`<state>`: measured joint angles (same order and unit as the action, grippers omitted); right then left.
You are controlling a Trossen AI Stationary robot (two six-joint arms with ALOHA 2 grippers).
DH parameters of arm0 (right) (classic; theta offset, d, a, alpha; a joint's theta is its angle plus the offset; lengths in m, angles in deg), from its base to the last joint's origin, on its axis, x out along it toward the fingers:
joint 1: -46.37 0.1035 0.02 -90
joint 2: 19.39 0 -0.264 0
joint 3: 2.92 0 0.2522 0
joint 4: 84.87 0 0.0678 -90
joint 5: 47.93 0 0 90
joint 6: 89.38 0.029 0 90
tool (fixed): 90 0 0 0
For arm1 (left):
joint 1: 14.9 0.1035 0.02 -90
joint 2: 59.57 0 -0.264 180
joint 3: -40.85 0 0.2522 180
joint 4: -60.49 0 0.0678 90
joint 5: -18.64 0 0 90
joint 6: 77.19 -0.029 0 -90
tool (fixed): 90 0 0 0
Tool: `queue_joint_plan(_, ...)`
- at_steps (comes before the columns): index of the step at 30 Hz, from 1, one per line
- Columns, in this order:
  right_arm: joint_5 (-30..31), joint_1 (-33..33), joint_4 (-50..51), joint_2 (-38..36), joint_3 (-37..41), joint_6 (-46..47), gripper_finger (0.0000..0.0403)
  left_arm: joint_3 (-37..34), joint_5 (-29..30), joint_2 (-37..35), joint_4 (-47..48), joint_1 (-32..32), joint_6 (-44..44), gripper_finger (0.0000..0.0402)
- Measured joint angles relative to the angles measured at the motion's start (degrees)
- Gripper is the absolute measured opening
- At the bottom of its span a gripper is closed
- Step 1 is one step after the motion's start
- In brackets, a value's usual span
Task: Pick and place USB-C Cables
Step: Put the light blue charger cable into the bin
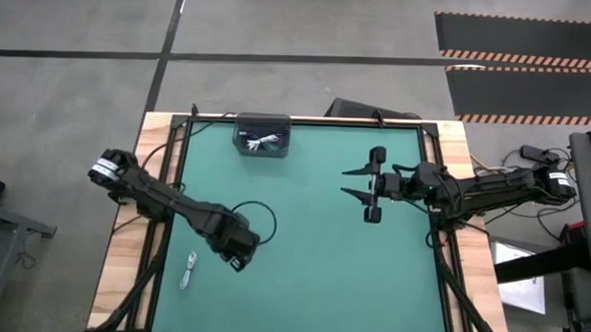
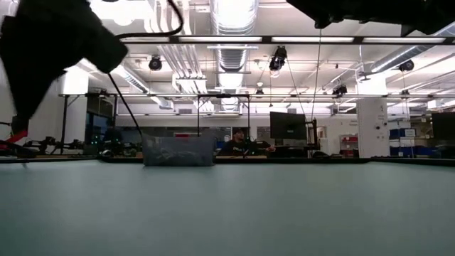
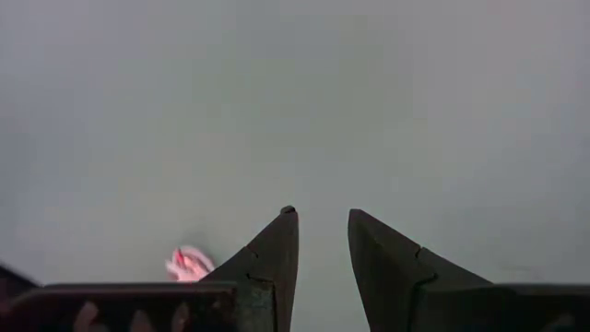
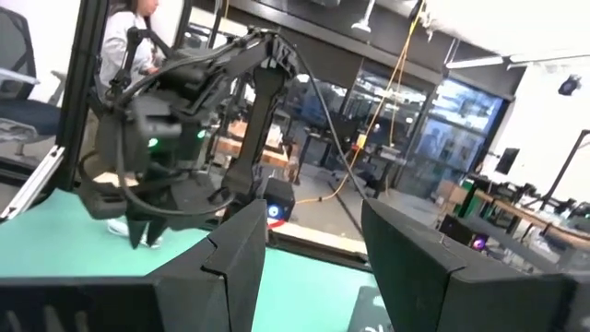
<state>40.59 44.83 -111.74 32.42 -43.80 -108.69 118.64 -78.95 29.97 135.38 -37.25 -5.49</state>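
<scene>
One white USB-C cable bundle lies flat on the green mat near its front left corner. More pale cables lie in a small dark bin at the mat's far edge; the low view shows this bin too. My left gripper hangs over the mat just right of the loose bundle and points down. It is open with only bare mat between its fingers. My right gripper hovers partly open over the mat's right half and points toward the table's left.
Wooden table borders and black frame rails surround the mat. A black wire loop from the left arm hangs over the mat's middle. A blurred pinkish spot shows beside my left finger. A person sits in the room beyond the table.
</scene>
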Motion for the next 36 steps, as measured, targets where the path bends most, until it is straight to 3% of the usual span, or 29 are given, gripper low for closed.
queue_joint_plan(10, 0.0, 0.0, -0.9, 0.0, 0.0, -2.2, 0.0171, -7.2, -10.5, 0.0, 0.5, -5.9, 12.6, 0.0082)
queue_joint_plan(24, 0.0, 0.0, -3.4, 0.0, 0.0, -4.8, 0.0171, -10.7, -10.9, 0.0, 0.2, -13.8, 25.0, 0.0084)
queue_joint_plan(36, 0.0, 0.0, -3.4, 0.0, -0.4, -5.4, 0.0171, -12.8, -8.4, 0.0, -0.3, -15.4, 27.1, 0.0149)
